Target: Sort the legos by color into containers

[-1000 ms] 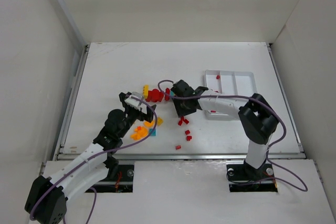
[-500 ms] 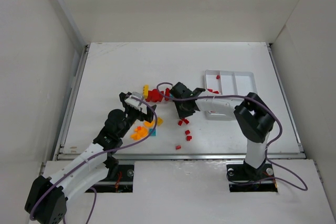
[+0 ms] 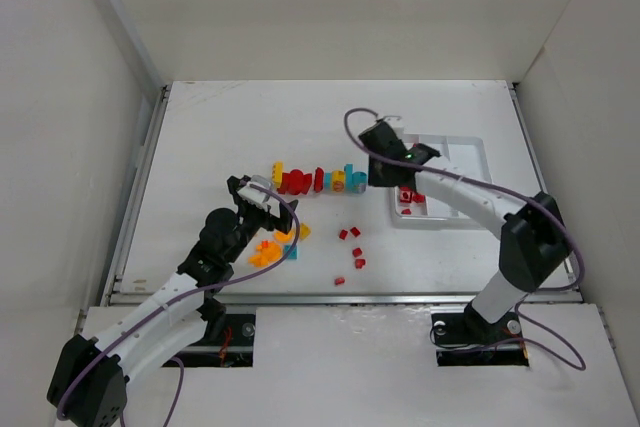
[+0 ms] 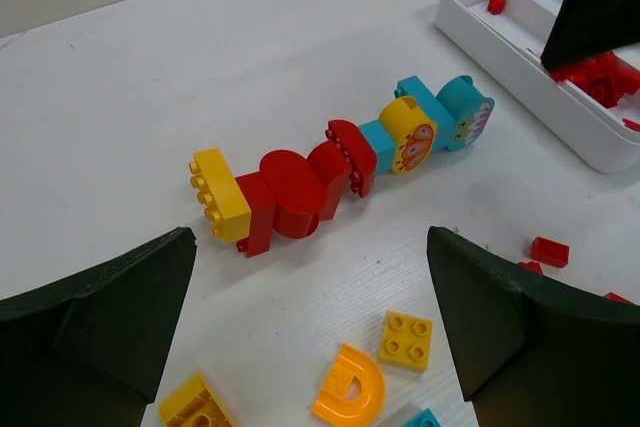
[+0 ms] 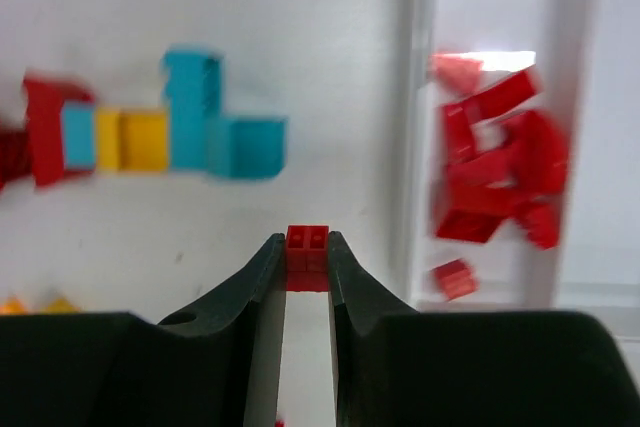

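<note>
Right hand (image 5: 307, 242) clamped on red lego (image 5: 307, 259), just outside white tray (image 3: 473, 143) wall. Red legos (image 5: 500, 172) piled in tray compartment nearest joined row (image 4: 335, 162). Left hand (image 4: 310, 287) spread wide, well away from tray, above orange pieces (image 4: 350, 397).

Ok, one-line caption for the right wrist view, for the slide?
Right gripper shut on a red brick, between the joined row of bricks and the pile of red bricks in the white tray.

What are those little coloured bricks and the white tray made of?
The bricks, like the red brick pinched in the right gripper: likely hard moulded plastic, solid colours, crisp studs, slight sheen. The tray: probably thin moulded plastic too, smooth white, rounded rim.
</note>
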You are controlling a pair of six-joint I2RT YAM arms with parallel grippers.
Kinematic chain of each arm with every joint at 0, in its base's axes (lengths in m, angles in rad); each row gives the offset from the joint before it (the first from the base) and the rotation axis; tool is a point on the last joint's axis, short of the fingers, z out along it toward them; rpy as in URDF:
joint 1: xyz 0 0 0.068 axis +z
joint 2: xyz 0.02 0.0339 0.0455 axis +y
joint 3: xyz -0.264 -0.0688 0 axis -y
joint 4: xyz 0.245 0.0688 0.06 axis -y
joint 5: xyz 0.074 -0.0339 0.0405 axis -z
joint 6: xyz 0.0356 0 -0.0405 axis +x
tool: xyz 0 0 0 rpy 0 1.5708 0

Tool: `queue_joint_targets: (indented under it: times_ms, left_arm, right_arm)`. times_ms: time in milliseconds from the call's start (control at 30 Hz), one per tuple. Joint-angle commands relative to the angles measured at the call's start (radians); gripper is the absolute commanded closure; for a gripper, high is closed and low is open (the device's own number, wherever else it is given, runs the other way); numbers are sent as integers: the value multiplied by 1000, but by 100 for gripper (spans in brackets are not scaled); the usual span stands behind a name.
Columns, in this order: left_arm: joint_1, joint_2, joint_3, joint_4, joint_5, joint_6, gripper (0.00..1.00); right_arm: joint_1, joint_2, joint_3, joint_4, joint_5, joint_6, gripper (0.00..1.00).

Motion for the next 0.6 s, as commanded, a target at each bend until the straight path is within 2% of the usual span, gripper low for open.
queue_joint_targets:
  times_ms: [0, 100, 267, 400, 433, 533, 567]
  left_arm:
    - [-3, -18, -4, 66, 11, 4, 0]
    - [-3, -18, -4, 66, 20, 13, 0]
    - [-3, -27, -4, 66, 20, 13, 0]
    - [-3, -27, -4, 66, 20, 13, 0]
    - [-3, -27, -4, 66, 20, 13, 0]
    - [-3, -27, -4, 66, 20, 13, 0]
    - [-3, -27, -4, 66, 20, 13, 0]
  right_arm:
    - [-156, -18, -2, 22, 27, 23, 95]
    - [-258, 34, 10, 35, 0, -36, 95]
    - [-315, 160, 113, 35, -20, -104, 95]
    - [-335, 205, 174, 13, -20, -113, 68]
    - [-335, 214, 174, 4, -11, -113, 55]
    - [-335, 203, 186, -5, -11, -122, 34]
    - [-335, 194, 186, -5, -11, -122, 31]
